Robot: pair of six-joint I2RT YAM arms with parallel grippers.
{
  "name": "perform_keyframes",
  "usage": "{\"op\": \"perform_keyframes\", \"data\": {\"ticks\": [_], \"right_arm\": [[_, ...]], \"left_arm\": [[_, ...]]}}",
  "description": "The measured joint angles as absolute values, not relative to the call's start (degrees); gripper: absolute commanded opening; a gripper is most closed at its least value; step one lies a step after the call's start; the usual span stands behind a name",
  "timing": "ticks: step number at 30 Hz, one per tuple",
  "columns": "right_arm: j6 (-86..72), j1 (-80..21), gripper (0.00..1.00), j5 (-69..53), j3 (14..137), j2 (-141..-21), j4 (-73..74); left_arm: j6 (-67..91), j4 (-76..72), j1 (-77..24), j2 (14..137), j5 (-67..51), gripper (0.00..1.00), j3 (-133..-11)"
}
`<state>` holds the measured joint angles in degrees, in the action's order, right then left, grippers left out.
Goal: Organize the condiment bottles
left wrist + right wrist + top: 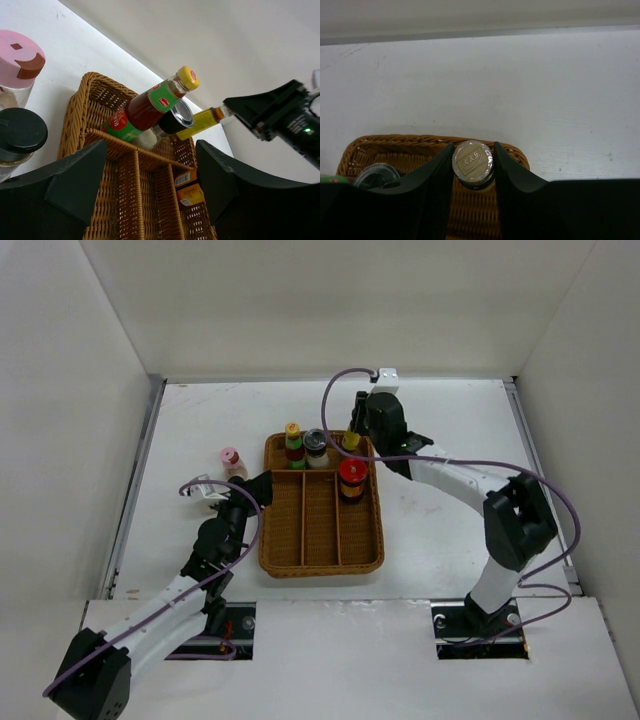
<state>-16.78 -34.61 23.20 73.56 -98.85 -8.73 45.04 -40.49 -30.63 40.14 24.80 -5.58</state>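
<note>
Now: four bottles (293, 445) in tray (320, 558), two outside; right claw (472, 146) grips tan-capped bottle (473, 161); left claw (150, 165) spread.

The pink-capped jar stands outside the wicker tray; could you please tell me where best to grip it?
Probably the clear body under the cap of the pink-capped jar, with the left gripper coming from the near side: it stands upright, with the wicker tray on its right.

Wicker tray (320, 568) is showing rough woven fibre, matt brown. Pink-capped jar (17, 57): cap is looking like smooth matt plastic, body clear and glossy. Grey-lidded jar (179, 114): lid is gleaming like metal. Tan-capped bottle (473, 161): cap is shining, embossed.
</note>
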Motion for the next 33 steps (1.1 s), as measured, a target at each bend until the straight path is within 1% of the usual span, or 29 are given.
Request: {"op": "perform_keyframes", "data": {"ticks": [4,10,14,16,19,27,33], "right_arm": [[-16.86,-34.94,0.31,23.11,73.58,-101.91,-8.6],[-16.27,-36.18,0.35,23.55,73.63,-103.68,-9.06],[-16.29,-36.56,0.46,23.7,73.63,-103.77,-9.39],[-16.49,-36.82,0.56,23.68,73.63,-103.85,-9.98],[-16.73,-37.45,0.61,23.55,73.63,-103.85,-11.07],[-16.67,-38.0,0.63,23.57,73.1,-102.08,-11.92],[-16.71,-38.26,0.64,23.79,70.28,-94.02,-13.54]], "left_arm": [[45.04,-40.49,-30.41,39.83,24.8,0.71,-5.58],[45.04,-40.49,-30.41,39.75,24.77,0.71,-5.58],[45.04,-40.49,-30.39,39.77,24.77,0.71,-5.58],[45.04,-40.49,-30.39,39.83,24.8,0.71,-5.58],[45.04,-40.49,-30.39,39.88,24.8,0.71,-5.58],[45.04,-40.49,-30.39,39.75,24.8,0.71,-5.58],[44.99,-40.45,-30.37,39.72,24.8,0.69,-5.61]]}}
